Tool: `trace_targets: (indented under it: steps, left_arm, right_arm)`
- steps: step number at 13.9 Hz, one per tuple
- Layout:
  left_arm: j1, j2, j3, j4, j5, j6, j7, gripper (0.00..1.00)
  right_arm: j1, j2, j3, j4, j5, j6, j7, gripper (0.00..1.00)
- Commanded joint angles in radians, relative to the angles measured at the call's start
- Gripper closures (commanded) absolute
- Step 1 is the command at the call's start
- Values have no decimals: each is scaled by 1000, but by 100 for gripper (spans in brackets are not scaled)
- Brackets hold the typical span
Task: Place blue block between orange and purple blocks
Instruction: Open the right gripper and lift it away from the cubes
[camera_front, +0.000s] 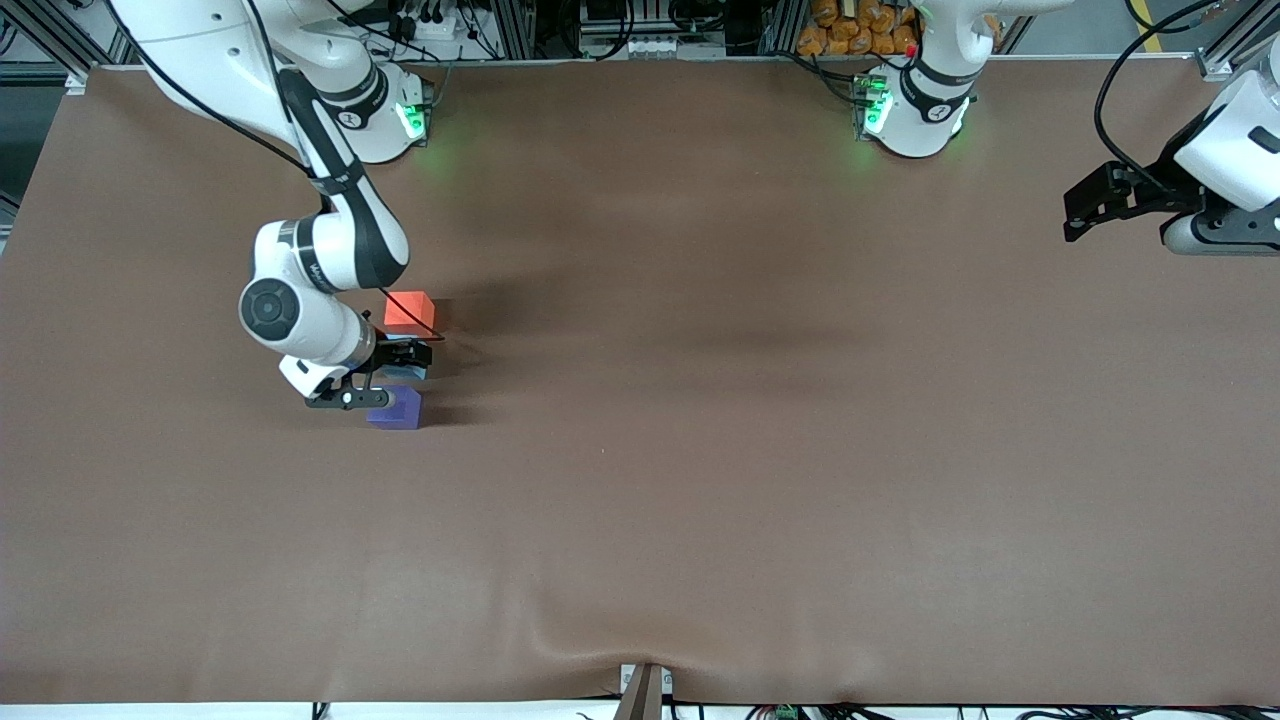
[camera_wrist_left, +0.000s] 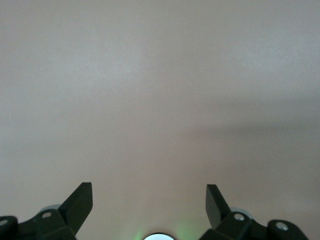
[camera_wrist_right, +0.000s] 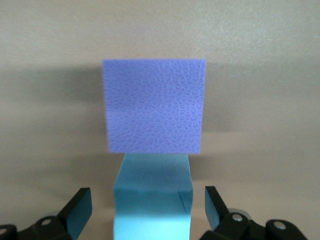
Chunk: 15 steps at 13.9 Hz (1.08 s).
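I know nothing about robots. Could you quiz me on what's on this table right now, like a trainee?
1. True or false: the small light sky-blue matte cube sits between the open fingers of the right gripper.
2. Which cube lies nearest the front camera: A bright orange-red matte cube, B violet-purple matte cube, C blue?
3. Fill in: the left gripper waits open over bare ____.

Key: 1 true; 2 B; 3 table.

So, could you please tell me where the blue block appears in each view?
Front view: blue block sits between the orange block and purple block, mostly hidden under the right gripper.
Left wrist view: not in it.
Right wrist view: between the open fingers.
Shared landmark: the purple block.
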<state>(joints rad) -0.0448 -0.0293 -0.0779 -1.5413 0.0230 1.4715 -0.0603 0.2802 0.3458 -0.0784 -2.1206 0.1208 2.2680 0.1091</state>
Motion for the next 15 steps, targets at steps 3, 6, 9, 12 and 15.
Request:
trace_targets:
  steps: [3,6,9,12,15]
  left_arm:
    - [5,0,-5,7,21,-11,17,0]
    - [5,0,-6,7,21,-11,17,0]
    - [5,0,-5,7,21,-11,17,0]
    - [5,0,-5,7,21,-11,17,0]
    - [5,0,-5,6,21,-11,17,0]
  right_arm:
    - [-77,-21,17,328,8,-443,-13,0]
    - [-149,-19,16,567,2,-640,-28,0]
    - [-220,-13,16,769,-30,-802,-74,0]
    - [-286,-16,16,864,-49,-912,-85,0]
    - [-260,-74,22,872,-146,-961,-74,0]
